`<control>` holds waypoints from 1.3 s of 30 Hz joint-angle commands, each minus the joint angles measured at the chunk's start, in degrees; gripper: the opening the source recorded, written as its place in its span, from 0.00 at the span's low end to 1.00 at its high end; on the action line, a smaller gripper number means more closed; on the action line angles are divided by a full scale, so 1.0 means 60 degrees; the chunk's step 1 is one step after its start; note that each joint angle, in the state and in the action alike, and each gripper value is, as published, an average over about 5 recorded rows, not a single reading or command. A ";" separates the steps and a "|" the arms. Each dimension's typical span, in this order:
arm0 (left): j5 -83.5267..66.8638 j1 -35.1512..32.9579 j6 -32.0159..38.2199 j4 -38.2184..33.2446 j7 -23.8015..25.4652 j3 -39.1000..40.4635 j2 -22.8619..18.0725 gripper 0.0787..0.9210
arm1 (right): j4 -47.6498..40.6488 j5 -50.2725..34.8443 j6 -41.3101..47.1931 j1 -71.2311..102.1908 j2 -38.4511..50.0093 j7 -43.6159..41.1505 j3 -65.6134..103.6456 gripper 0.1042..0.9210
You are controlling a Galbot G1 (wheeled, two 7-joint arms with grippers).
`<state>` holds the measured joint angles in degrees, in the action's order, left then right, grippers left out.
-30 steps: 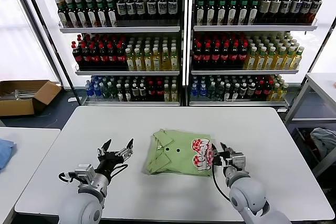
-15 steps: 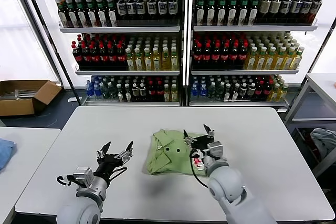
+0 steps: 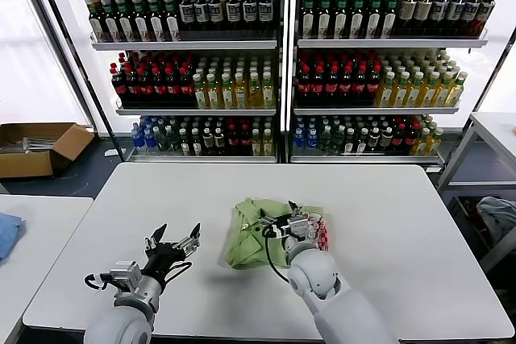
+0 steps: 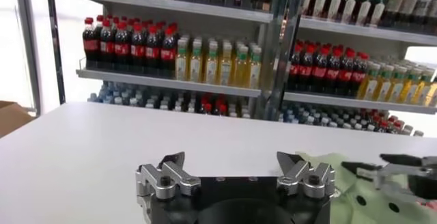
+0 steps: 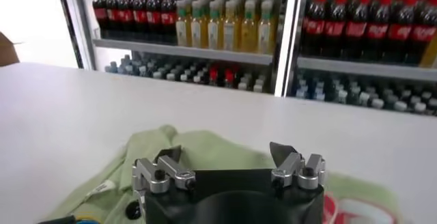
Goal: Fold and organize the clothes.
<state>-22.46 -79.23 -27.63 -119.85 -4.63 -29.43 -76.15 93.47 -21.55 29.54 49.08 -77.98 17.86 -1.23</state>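
A light green polo shirt (image 3: 254, 235) lies folded near the middle of the white table (image 3: 387, 223), collar toward the left, its red-and-white print (image 3: 320, 236) at the right. My right gripper (image 3: 288, 221) is open and empty, hovering over the shirt's middle; the shirt also shows under it in the right wrist view (image 5: 205, 154). My left gripper (image 3: 172, 238) is open and empty above bare table, left of the shirt. In the left wrist view (image 4: 231, 162) the shirt's edge (image 4: 355, 184) and the other gripper show to one side.
Shelves of bottles (image 3: 274, 62) stand behind the table. A cardboard box (image 3: 36, 148) sits on the floor at the left. A second table with a blue cloth (image 3: 8, 231) is at the far left. Another table (image 3: 492, 138) stands at the right.
My right gripper has moved left from the shirt's right edge, over the print, to above the shirt's middle. My left gripper has drifted slightly down and left.
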 commanded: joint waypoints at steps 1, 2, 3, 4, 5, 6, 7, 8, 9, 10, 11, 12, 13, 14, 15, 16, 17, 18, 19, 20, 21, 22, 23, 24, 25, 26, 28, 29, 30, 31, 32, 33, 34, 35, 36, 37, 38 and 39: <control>-0.0022 -0.0076 -0.0004 0.0061 0.0036 -0.0078 0.0047 0.88 | -0.0936 -0.0302 -0.0027 -0.0082 -0.0738 0.0289 -0.0170 0.88; -0.0026 -0.0088 0.0000 0.0060 0.0043 -0.0087 0.0056 0.88 | -0.0948 -0.0304 -0.0046 -0.0047 -0.0768 0.0290 -0.0127 0.88; -0.0029 -0.0100 0.0004 0.0059 0.0054 -0.0091 0.0062 0.88 | -0.0974 -0.0305 -0.0079 -0.0010 -0.0803 0.0286 -0.0078 0.88; -0.0030 -0.0114 0.0008 0.0058 0.0066 -0.0093 0.0063 0.88 | -0.1004 -0.0305 -0.0114 0.0011 -0.0833 0.0280 -0.0039 0.88; -0.0030 -0.0128 0.0010 0.0056 0.0084 -0.0091 0.0061 0.88 | -0.1037 -0.0304 -0.0147 0.0025 -0.0857 0.0272 -0.0005 0.88; -0.0026 -0.0149 0.0011 0.0056 0.0108 -0.0086 0.0057 0.88 | -0.1068 -0.0295 -0.0187 0.0025 -0.0877 0.0262 0.0022 0.88; -0.0020 -0.0172 0.0011 0.0056 0.0135 -0.0082 0.0051 0.88 | -0.1087 -0.0282 -0.0229 0.0020 -0.0894 0.0251 0.0050 0.88; -0.0014 -0.0199 0.0013 0.0055 0.0161 -0.0078 0.0044 0.88 | -0.1084 -0.0272 -0.0257 0.0012 -0.0905 0.0248 0.0079 0.88; -0.0009 -0.0228 0.0016 0.0054 0.0184 -0.0076 0.0036 0.88 | -0.1025 -0.0250 -0.0273 0.0005 -0.0910 0.0250 0.0114 0.88; -0.0006 -0.0256 0.0019 0.0051 0.0200 -0.0074 0.0029 0.88 | -0.0933 -0.0224 -0.0287 -0.0002 -0.0911 0.0251 0.0147 0.88; -0.0004 -0.0276 0.0022 0.0046 0.0210 -0.0075 0.0023 0.88 | -0.0792 -0.0206 -0.0287 -0.0003 -0.0890 0.0256 0.0171 0.88; -0.0002 -0.0296 0.0026 0.0037 0.0216 -0.0075 0.0019 0.88 | -0.0576 -0.0165 -0.0281 0.0005 -0.0848 0.0261 0.0188 0.88; -0.0001 -0.0310 0.0028 0.0021 0.0219 -0.0074 0.0015 0.88 | -0.0330 -0.0108 -0.0278 0.0023 -0.0794 0.0264 0.0195 0.88; 0.0000 -0.0320 0.0027 0.0000 0.0222 -0.0074 0.0010 0.88 | -0.0068 -0.0059 -0.0270 0.0053 -0.0719 0.0273 0.0191 0.88; 0.0003 -0.0328 0.0025 -0.0028 0.0222 -0.0072 0.0003 0.88 | 0.0272 -0.0002 -0.0255 0.0106 -0.0616 0.0295 0.0178 0.88; 0.0005 -0.0336 0.0022 -0.0060 0.0222 -0.0069 -0.0006 0.88 | 0.0645 0.0054 -0.0234 0.0180 -0.0493 0.0323 0.0158 0.88; 0.0012 -0.0347 0.0019 -0.0095 0.0221 -0.0062 -0.0016 0.88 | 0.1033 0.0079 -0.0193 0.0284 -0.0347 0.0385 0.0125 0.88; 0.0021 -0.0360 0.0014 -0.0130 0.0220 -0.0053 -0.0030 0.88 | 0.1446 0.0094 -0.0139 0.0428 -0.0180 0.0468 0.0082 0.88; 0.0033 -0.0374 0.0010 -0.0166 0.0220 -0.0041 -0.0044 0.88 | 0.1842 0.0109 -0.0085 0.0618 -0.0013 0.0553 0.0039 0.88; 0.0045 -0.0392 0.0006 -0.0204 0.0218 -0.0026 -0.0059 0.88 | 0.2198 0.0119 -0.0036 0.0873 0.0166 0.0651 0.0004 0.88; 0.0056 -0.0411 0.0002 -0.0244 0.0217 -0.0010 -0.0077 0.88 | 0.2521 0.0124 0.0012 0.1169 0.0334 0.0762 -0.0014 0.88; 0.0063 -0.0427 -0.0003 -0.0281 0.0217 0.0008 -0.0091 0.88 | 0.2775 0.0127 0.0040 0.1476 0.0469 0.0851 -0.0010 0.88; 0.0068 -0.0441 -0.0008 -0.0313 0.0217 0.0027 -0.0102 0.88 | 0.2987 0.0085 0.0072 0.1789 0.0586 0.0944 0.0023 0.88; 0.0074 -0.0451 -0.0015 -0.0337 0.0218 0.0048 -0.0111 0.88 | 0.3151 0.0015 0.0101 0.2081 0.0683 0.1036 0.0073 0.88; 0.0079 -0.0456 -0.0021 -0.0349 0.0220 0.0069 -0.0115 0.88 | 0.3241 -0.0078 0.0123 0.2297 0.0736 0.1111 0.0127 0.88; 0.0089 -0.0456 -0.0026 -0.0351 0.0221 0.0091 -0.0119 0.88 | 0.3254 -0.0221 0.0138 0.2468 0.0754 0.1194 0.0176 0.88; 0.0119 -0.0452 -0.0033 -0.0347 0.0222 0.0137 -0.0131 0.88 | 0.3105 -0.0526 0.0149 0.2660 0.0691 0.1368 0.0246 0.88; 0.0133 -0.0455 -0.0035 -0.0349 0.0221 0.0158 -0.0140 0.88 | 0.2994 -0.0644 0.0144 0.2689 0.0623 0.1441 0.0261 0.88; 0.0146 -0.0462 -0.0036 -0.0355 0.0222 0.0176 -0.0149 0.88 | 0.2817 -0.0742 0.0134 0.2685 0.0518 0.1503 0.0267 0.88; 0.0155 -0.0475 -0.0037 -0.0366 0.0224 0.0189 -0.0155 0.88 | 0.2651 -0.0757 0.0119 0.2652 0.0409 0.1534 0.0262 0.88; 0.0161 -0.0492 -0.0037 -0.0381 0.0225 0.0196 -0.0159 0.88 | 0.2448 -0.0659 0.0073 0.2593 0.0287 0.1527 0.0244 0.88; 0.0162 -0.0512 -0.0037 -0.0399 0.0228 0.0196 -0.0157 0.88 | 0.2227 -0.0501 0.0009 0.2514 0.0171 0.1491 0.0221 0.88; 0.0162 -0.0531 -0.0037 -0.0417 0.0232 0.0191 -0.0152 0.88 | 0.1995 -0.0331 -0.0055 0.2425 0.0050 0.1449 0.0196 0.88; 0.0162 -0.0546 -0.0039 -0.0435 0.0235 0.0180 -0.0145 0.88 | 0.1780 -0.0165 -0.0115 0.2331 -0.0054 0.1418 0.0174 0.88; 0.0161 -0.0557 -0.0040 -0.0450 0.0237 0.0163 -0.0137 0.88 | 0.1542 -0.0011 -0.0168 0.2226 -0.0167 0.1386 0.0160 0.88; 0.0157 -0.0562 -0.0043 -0.0464 0.0239 0.0145 -0.0129 0.88 | 0.1345 0.0060 -0.0190 0.2136 -0.0254 0.1363 0.0154 0.88; 0.0153 -0.0565 -0.0045 -0.0475 0.0240 0.0126 -0.0123 0.88 | 0.1186 0.0076 -0.0193 0.2055 -0.0319 0.1351 0.0148 0.88; 0.0150 -0.0566 -0.0046 -0.0479 0.0241 0.0104 -0.0116 0.88 | 0.1029 0.0087 -0.0196 0.1987 -0.0371 0.1339 0.0147 0.88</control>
<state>-21.56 -82.45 -27.86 -122.30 -3.25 -28.52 -76.93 104.69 -23.02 29.24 60.20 -77.55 24.82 -0.42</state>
